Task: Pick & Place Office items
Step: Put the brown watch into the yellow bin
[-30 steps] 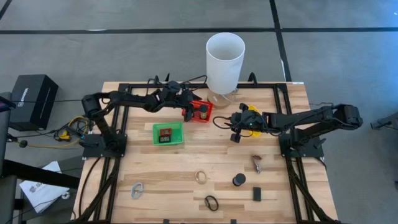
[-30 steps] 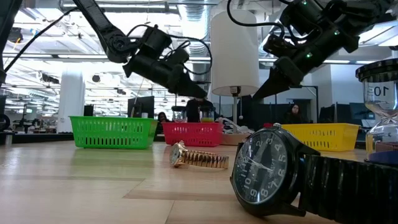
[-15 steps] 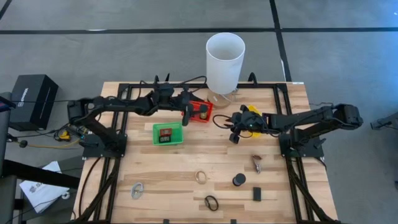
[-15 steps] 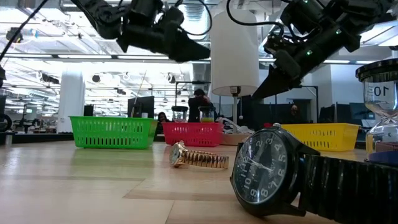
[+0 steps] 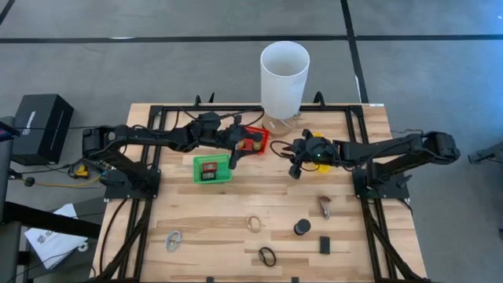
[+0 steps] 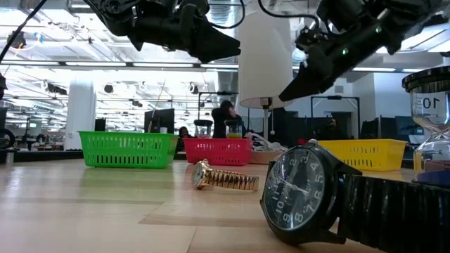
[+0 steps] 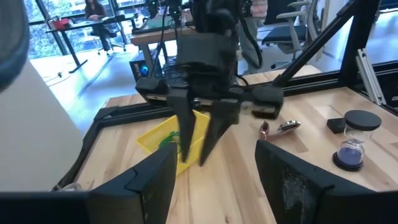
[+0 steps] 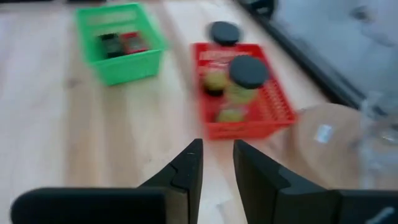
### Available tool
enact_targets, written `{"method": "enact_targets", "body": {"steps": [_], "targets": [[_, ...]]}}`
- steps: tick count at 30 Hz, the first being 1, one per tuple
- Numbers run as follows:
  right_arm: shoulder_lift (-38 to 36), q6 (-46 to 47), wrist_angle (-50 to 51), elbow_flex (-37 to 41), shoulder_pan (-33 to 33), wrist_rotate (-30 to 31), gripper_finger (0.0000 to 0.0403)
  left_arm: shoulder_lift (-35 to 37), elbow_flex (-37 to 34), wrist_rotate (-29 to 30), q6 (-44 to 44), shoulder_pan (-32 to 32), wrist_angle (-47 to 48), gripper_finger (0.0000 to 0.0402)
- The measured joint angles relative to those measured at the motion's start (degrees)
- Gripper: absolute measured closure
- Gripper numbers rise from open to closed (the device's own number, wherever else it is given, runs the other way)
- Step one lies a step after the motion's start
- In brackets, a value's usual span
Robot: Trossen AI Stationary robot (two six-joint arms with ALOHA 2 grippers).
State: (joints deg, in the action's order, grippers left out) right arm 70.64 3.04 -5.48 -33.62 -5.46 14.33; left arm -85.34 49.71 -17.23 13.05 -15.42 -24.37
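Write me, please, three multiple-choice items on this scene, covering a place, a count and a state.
1. Where does the white cylinder stand?
A. Inside a basket
B. At the far edge of the table, behind the red basket
C. At the front edge

2. How many baskets are on the table?
A. Two
B. Five
C. Three

3. What is the state of the left tool?
A. Open and empty
B. Shut on a watch
C. Shut on a black disc

Answers:
1 B: the high view shows it just beyond the red basket.
2 C: the low view shows the green basket, the red basket and the yellow basket.
3 A: the left wrist view shows its fingers wide apart with nothing between them.
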Motion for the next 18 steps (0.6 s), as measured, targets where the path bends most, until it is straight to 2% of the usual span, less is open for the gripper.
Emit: {"method": "enact_targets", "body": {"steps": [3, 10, 14, 18], "targets": [[-0.34, 0.06, 10.51, -4.18, 0.67, -5.34, 0.0322, 0.0, 0.0, 0.04, -0.02, 0.05, 0.2, 0.0196], [2.8, 8.25, 35.4, -14.74, 3.3, -5.44, 0.0275, -0.03, 0.0, 0.06, -0.02, 0.05, 1.72, 0.0204], [5.14, 17.94, 47.48, -18.75, 4.38, -6.16, 0.0232, -0.04, 0.0, 0.06, -0.02, 0.05, 2.35, 0.0208], [7.71, 29.65, 56.59, -19.48, 5.9, -12.51, 0.02, -0.07, 0.0, 0.06, -0.02, 0.05, 2.5, 0.0211]]}}
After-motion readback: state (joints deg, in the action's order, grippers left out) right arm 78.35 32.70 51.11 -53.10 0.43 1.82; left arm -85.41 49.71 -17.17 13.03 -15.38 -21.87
